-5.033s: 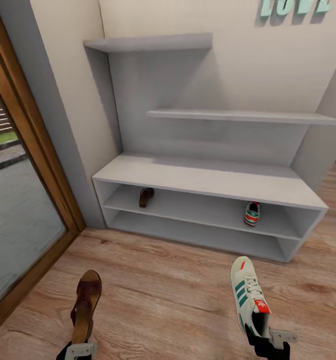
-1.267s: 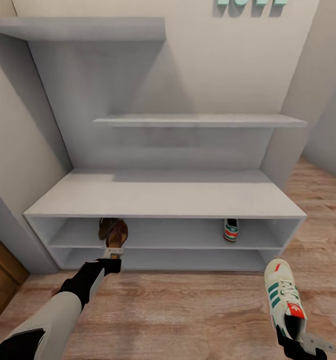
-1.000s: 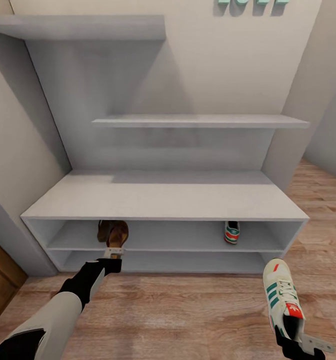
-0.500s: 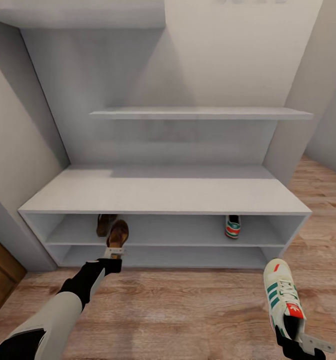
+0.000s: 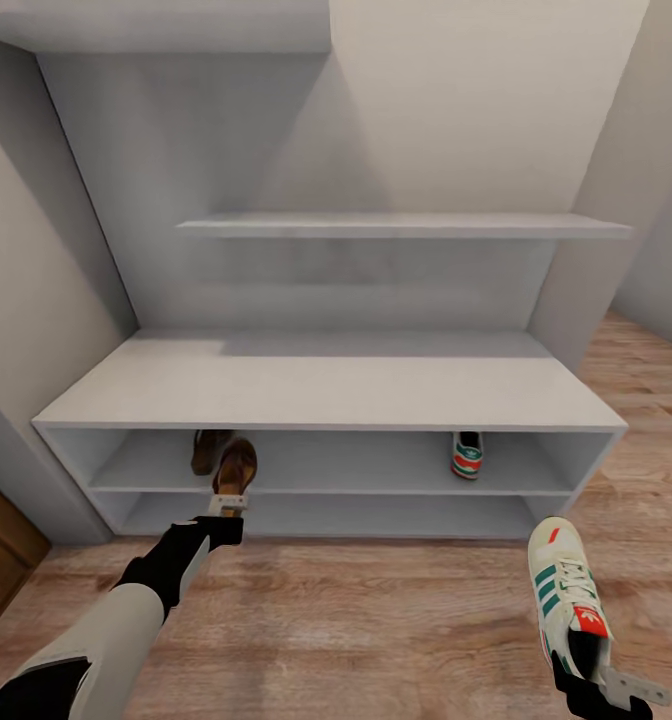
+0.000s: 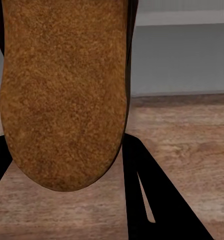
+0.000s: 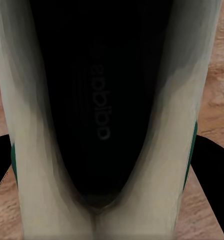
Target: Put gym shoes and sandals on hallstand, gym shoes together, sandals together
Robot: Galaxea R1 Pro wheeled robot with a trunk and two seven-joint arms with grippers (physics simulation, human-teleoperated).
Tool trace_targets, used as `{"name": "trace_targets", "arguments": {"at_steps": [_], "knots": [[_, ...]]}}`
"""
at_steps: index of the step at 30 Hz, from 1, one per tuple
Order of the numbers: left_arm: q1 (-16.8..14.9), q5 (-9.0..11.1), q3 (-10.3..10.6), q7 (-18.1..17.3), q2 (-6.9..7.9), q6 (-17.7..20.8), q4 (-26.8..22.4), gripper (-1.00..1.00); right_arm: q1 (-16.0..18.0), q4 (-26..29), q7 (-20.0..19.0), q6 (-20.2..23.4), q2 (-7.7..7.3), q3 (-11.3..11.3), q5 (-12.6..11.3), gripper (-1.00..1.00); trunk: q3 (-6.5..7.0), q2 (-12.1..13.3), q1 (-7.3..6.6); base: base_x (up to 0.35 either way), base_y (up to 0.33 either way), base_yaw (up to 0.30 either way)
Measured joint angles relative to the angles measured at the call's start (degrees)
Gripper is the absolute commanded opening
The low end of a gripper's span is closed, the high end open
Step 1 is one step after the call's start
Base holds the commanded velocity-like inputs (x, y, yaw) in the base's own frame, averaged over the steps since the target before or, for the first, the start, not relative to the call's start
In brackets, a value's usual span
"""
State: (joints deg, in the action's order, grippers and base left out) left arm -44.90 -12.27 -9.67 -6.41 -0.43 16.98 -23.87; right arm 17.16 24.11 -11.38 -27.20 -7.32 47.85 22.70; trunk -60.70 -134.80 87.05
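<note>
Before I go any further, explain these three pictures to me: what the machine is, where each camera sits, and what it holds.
It is a simulated two-armed wheeled robot. The big picture is from its head, facing a grey shoe rack. One sandal and one sneaker already sit in the upper bay. The left end effector holds a second sandal at that bay, beside the first. The right end effector holds a second sneaker over the wooden floor. The other two pictures come from wrist cameras, close on each held shoe.

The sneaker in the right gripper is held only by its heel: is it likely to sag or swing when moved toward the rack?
Probably little sag: the sneaker juts forward from the right gripper without visibly drooping, so it looks fairly stiff. With nearly its whole length beyond the heel grip, it may pivot on quick moves. It will likely sit stably once placed, like the sneaker on the rack.
</note>
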Motion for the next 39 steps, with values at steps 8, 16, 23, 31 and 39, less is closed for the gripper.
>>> {"name": "trace_targets", "arguments": {"at_steps": [8,16,23,31,39], "knots": [[0.01,0.1,-0.05,0.02,0.21,-0.42,0.0,-1.0,0.0,0.0,0.0,0.0,0.0,0.0,0.01,-1.0,0.0,0.0,0.01,0.213,0.0,0.0],[0.0,0.15,-0.06,0.02,0.22,-0.5,0.0,-1.0,0.0,-0.03,0.0,0.0,0.0,0.0,0.01,-1.0,0.0,0.0,-0.01,0.167,0.0,0.0],[0.07,0.21,-0.03,-0.04,0.33,-0.5,0.06,-1.0,0.0,-0.07,0.0,0.0,0.0,0.0,0.01,-1.0,0.0,0.0,0.02,0.062,0.0,0.0],[0.06,0.24,-0.03,0.03,0.32,-0.5,0.05,-1.0,0.0,-0.09,0.0,0.0,0.0,0.0,0.02,-1.0,0.0,0.0,0.0,0.203,0.043,0.0],[0.04,0.24,-0.03,0.04,0.32,-0.5,0.08,-1.0,0.0,-0.09,0.0,0.0,0.0,0.0,0.01,-1.0,0.0,0.0,0.01,0.069,0.017,0.0]]}}
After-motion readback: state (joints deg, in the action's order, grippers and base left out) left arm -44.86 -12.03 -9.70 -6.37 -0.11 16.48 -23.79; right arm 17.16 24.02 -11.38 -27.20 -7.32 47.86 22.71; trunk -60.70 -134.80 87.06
